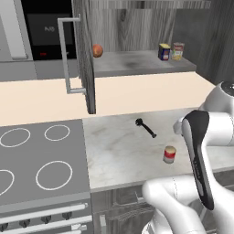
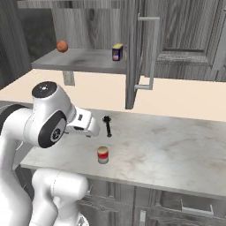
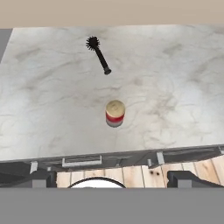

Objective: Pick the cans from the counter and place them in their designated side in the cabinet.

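Marbled tabletop (image 1: 119,151) carries a red can (image 1: 169,154) upright near its front edge, well apart from the black utensil (image 1: 146,128) behind it. Up in the cabinet (image 1: 132,27), two more cans (image 1: 170,51) stand on the shelf's right, an orange ball (image 1: 97,50) at its left. Claw (image 3: 111,180) hangs open above the front edge, empty.

Three cans (image 1: 169,154), one orange ball (image 1: 97,50), one black utensil (image 1: 146,128).
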Available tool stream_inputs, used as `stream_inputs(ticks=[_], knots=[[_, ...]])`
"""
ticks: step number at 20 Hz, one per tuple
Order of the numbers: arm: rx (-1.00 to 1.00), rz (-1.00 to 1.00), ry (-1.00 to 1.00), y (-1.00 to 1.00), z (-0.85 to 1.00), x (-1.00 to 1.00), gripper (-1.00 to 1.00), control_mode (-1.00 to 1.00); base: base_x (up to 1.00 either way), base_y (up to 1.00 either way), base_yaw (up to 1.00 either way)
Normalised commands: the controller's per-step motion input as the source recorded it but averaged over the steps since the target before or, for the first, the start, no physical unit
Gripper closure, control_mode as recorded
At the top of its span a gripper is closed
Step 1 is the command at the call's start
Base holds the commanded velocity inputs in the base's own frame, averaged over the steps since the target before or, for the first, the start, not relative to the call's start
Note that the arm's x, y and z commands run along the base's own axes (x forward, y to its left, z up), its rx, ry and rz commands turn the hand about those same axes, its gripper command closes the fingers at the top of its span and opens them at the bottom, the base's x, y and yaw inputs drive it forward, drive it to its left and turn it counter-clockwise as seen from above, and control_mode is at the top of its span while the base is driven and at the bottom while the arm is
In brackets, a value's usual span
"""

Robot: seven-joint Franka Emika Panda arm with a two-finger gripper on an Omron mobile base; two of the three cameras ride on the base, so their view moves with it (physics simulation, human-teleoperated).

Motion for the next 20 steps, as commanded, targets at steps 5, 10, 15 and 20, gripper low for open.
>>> stream_inputs(ticks=[5, 10, 15, 20], knots=[[0.0, 0.0, 0.1, -0.03, -0.21, 0.12, -1.0, -1.0, 0.0, 0.0, 0.0], [0.0, 0.0, 0.07, 0.0, -0.17, 0.11, -1.0, -1.0, 0.0, 0.0, 0.0], [0.0, 0.0, 0.01, 0.0, -0.12, 0.08, -1.0, -1.0, 0.0, 0.0, 0.0], [0.0, 0.0, 0.0, -0.01, -0.11, 0.06, -1.0, -1.0, 0.0, 0.0, 0.0]])
